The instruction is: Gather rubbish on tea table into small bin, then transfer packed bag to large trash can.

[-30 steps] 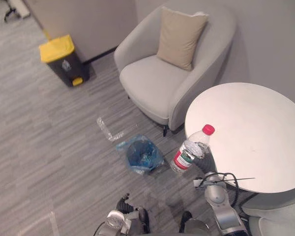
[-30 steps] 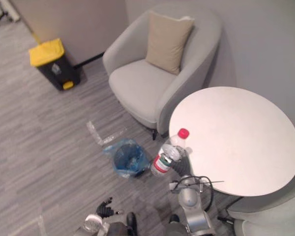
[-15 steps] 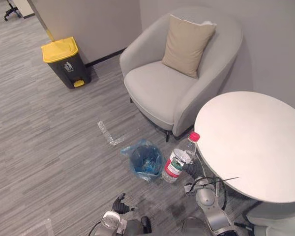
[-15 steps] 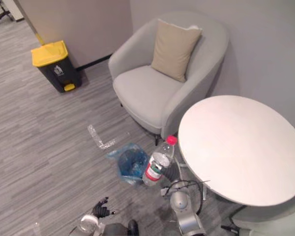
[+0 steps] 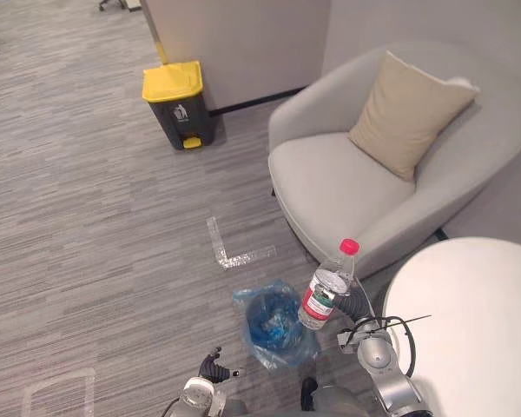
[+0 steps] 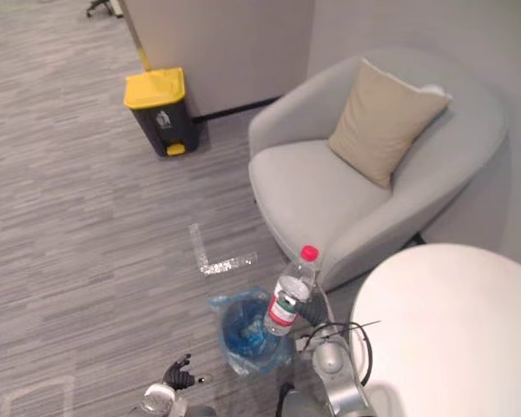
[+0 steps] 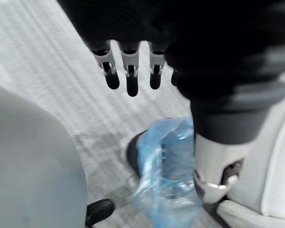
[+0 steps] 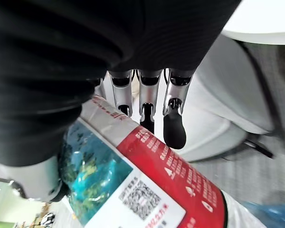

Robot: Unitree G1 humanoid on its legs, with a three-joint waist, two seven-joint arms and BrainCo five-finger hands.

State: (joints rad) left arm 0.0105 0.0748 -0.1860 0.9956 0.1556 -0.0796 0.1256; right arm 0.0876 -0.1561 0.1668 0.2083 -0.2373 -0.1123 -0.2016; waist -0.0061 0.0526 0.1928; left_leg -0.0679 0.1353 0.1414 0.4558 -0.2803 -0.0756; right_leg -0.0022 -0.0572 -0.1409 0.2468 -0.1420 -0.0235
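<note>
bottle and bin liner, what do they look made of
The bottle looks like clear, glossy plastic: the body is see-through, with a red cap and printed label. The liner is probably thin translucent blue plastic film: it crinkles and sags.

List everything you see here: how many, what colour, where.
bottle: one, clear with red cap and label, in the right hand by the small bin
small bin: one, blue bag inside, on the floor
large trash can: one, dark with yellow lid, by the wall
armchair: one, light grey, behind the small bin
cushion: one, beige, on the armchair
table: one, white, at the robot's right
tape marks: two, pale, on the floor
right hand: curled round the bottle
left hand: open, empty
</note>
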